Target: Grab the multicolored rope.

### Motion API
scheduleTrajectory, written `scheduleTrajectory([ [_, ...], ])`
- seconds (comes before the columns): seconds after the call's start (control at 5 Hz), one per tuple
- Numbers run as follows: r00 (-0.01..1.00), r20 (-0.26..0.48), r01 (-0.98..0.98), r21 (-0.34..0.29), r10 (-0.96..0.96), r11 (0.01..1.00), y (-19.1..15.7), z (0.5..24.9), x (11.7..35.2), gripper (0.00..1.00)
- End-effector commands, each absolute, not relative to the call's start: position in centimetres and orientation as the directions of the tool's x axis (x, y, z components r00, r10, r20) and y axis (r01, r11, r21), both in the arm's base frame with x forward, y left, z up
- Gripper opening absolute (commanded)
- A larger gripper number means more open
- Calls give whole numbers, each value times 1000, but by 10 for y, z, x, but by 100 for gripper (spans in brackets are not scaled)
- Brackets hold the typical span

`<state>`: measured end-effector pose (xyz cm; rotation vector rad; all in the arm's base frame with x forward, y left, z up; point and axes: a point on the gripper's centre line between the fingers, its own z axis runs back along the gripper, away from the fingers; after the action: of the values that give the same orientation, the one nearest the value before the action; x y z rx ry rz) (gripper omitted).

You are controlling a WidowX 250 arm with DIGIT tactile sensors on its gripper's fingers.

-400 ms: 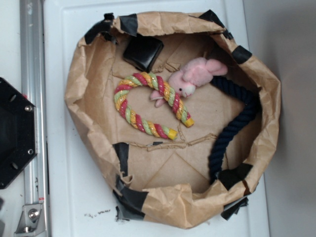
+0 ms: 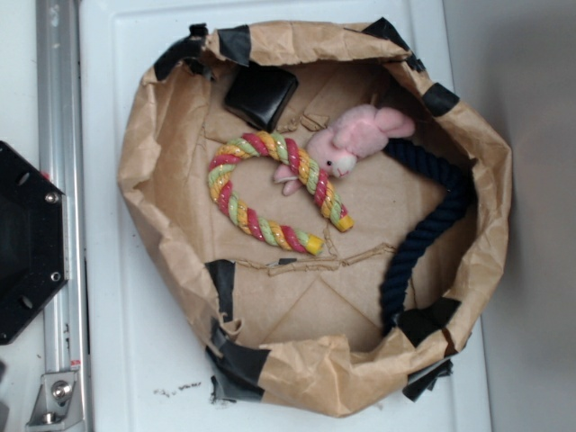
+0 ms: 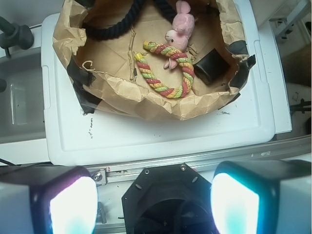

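The multicolored rope (image 2: 270, 191) lies flat on the floor of a brown paper bag (image 2: 144, 180) whose walls have been rolled down and taped into a low basket, likely so the contents stay corralled yet reachable from above. The bag sits on a white bench (image 2: 135, 360). The rope is bent in a horseshoe, its closed bend toward the bag's left wall and both ends pointing right. A pink plush toy (image 2: 355, 139) rests just beside its upper arm, one limb touching or slightly under the strands. A dark navy rope (image 2: 423, 229) curves along the right wall, well apart from the target, and a black box (image 2: 261, 94) sits near the bag's top edge.

The tool (image 3: 153, 204) appears only in the wrist view, fingers (image 3: 73, 207) spread wide with a clear gap, hanging outside the bag near the bench's edge and holding nothing. Judging from this, the reach has not begun. The lower arm of the horseshoe looks the safer grasp, being clear of the plush.
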<state>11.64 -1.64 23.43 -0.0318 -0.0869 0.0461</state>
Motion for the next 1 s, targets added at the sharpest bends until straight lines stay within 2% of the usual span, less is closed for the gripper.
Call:
scheduleTrajectory([
  [0.0,999,-3,-49,-78,48,996,-3,198,201,100],
  [0.2,994,-96,-76,-194,58,978,1,164,217,100],
  [0.4,979,-205,-54,-235,5,970,-13,112,205,100],
  [0.8,979,-205,-54,-235,5,970,-13,112,205,100],
])
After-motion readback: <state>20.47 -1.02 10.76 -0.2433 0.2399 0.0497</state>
